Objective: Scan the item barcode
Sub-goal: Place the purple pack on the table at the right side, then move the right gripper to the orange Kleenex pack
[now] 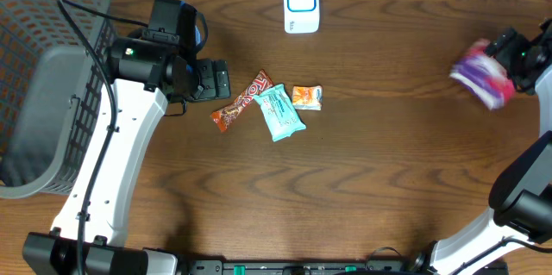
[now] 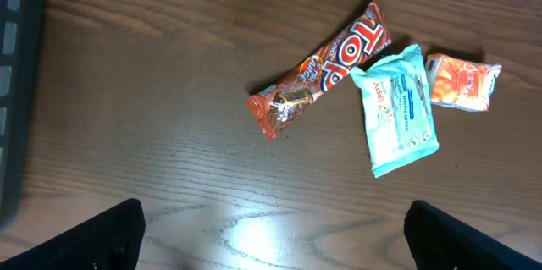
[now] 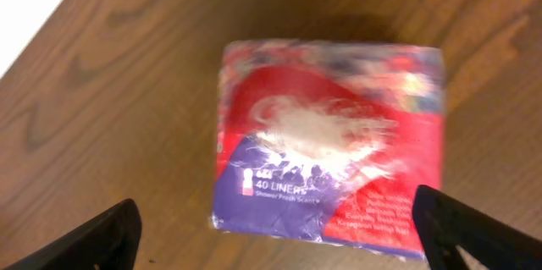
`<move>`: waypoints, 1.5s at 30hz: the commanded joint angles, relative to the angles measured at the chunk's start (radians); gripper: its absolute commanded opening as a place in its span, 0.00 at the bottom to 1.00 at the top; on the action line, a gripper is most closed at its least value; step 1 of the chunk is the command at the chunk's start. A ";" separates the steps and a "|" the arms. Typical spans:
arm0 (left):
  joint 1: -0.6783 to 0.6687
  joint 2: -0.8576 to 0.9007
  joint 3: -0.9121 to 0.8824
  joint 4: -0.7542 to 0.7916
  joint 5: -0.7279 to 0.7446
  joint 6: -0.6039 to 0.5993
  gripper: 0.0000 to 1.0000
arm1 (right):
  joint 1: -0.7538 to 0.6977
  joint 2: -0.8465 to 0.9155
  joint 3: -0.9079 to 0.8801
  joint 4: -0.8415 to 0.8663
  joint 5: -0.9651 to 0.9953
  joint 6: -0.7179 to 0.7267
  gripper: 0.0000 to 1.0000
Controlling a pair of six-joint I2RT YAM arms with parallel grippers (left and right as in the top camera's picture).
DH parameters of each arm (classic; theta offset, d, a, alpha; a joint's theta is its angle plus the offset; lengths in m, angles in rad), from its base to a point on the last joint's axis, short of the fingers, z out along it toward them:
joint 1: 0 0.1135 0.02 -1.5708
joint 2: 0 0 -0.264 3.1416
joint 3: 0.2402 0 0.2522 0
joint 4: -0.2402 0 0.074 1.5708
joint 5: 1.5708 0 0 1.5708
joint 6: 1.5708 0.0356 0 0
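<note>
Both spread | left tool (image 2: 271,219) over candy bar (image 2: 326,67) | right tool (image 3: 275,206) over liners (image 3: 330,135) (blurred)

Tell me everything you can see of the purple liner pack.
The liner pack is a soft, squarish plastic-wrapped package, purple and red with a white patch, printed 40 LINERS. Broad face up at the far right of the table, blurred in both views. The right gripper stands open above it, not gripping.
</note>
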State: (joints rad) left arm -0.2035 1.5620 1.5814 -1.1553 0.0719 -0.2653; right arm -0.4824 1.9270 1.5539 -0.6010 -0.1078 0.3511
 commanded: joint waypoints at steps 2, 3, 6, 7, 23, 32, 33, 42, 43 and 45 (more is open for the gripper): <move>0.004 0.002 -0.005 -0.004 -0.010 -0.005 0.98 | -0.011 -0.011 -0.004 -0.032 -0.039 -0.028 0.99; 0.004 0.002 -0.005 -0.004 -0.010 -0.005 0.98 | -0.010 -0.012 -0.004 -0.042 -0.084 -0.039 0.99; 0.004 0.002 -0.005 -0.004 -0.010 -0.005 0.98 | -0.008 -0.013 -0.004 -0.056 -0.284 -0.079 0.99; 0.004 0.002 -0.005 -0.004 -0.009 -0.005 0.98 | -0.006 -0.013 -0.004 -0.060 -0.354 -0.089 0.99; 0.004 0.002 -0.005 -0.004 -0.010 -0.005 0.98 | 0.357 -0.027 -0.004 -0.362 -0.584 -0.345 0.99; 0.004 0.002 -0.005 -0.004 -0.010 -0.005 0.98 | 0.648 -0.027 -0.005 -0.364 -0.327 0.027 0.99; 0.004 0.002 -0.005 -0.004 -0.009 -0.005 0.98 | 0.674 -0.027 -0.005 -0.359 -0.306 0.072 0.99; 0.004 0.002 -0.005 -0.004 -0.009 -0.005 0.98 | 0.867 -0.027 -0.005 -0.300 -0.155 0.203 0.99; 0.004 0.002 -0.005 -0.004 -0.010 -0.005 0.98 | 0.880 -0.027 -0.005 -0.302 -0.134 0.203 0.99; 0.004 0.002 -0.005 -0.004 -0.009 -0.005 0.98 | 0.902 -0.027 -0.005 -0.306 -0.101 0.206 0.99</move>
State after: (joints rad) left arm -0.2035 1.5620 1.5814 -1.1553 0.0719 -0.2653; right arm 0.3962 1.9266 1.5532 -0.9047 -0.3008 0.5148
